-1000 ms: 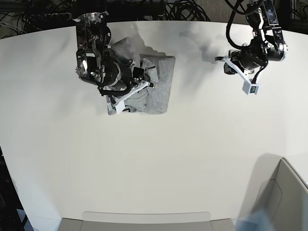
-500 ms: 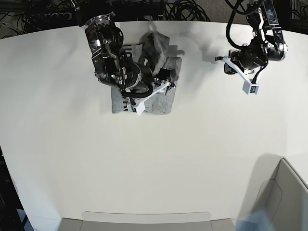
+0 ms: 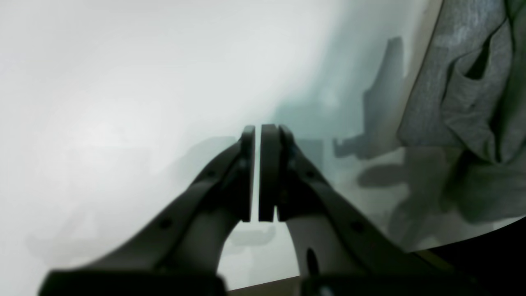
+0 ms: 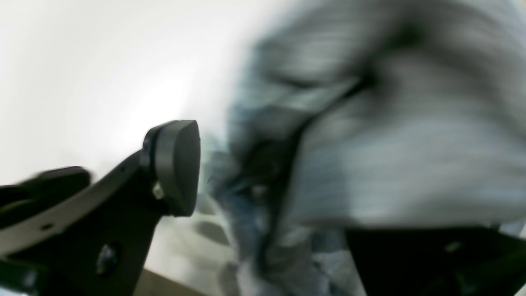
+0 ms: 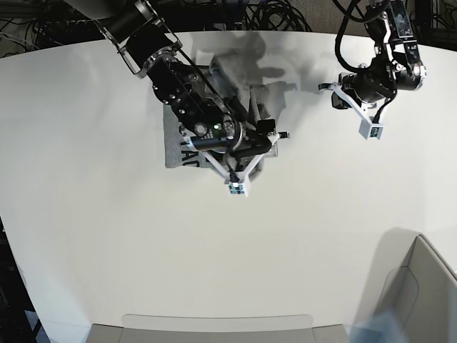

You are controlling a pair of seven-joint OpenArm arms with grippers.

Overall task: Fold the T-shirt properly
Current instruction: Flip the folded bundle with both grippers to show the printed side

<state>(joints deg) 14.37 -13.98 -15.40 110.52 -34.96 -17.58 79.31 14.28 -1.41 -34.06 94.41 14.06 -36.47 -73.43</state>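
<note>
Bright even light, soft shadows; right wrist view motion-blurred, left wrist view soft

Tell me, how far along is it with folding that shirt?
Partway, it seems. The T-shirt already lies as a compact bundle on the table. The right pincer is over it with grey cloth against it, seemingly mid-fold. The left pincer is closed and empty, off to the side. Tidying the rumpled top remains.

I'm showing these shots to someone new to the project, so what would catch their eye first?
First, the right arm's end effector, hovering at the near-right edge of the bunched-up grey T-shirt toward the far side of the white table; the right wrist view is blurred, so no grip can be confirmed. Then the left end effector, idle and shut over bare table, well away from the shirt.
</note>
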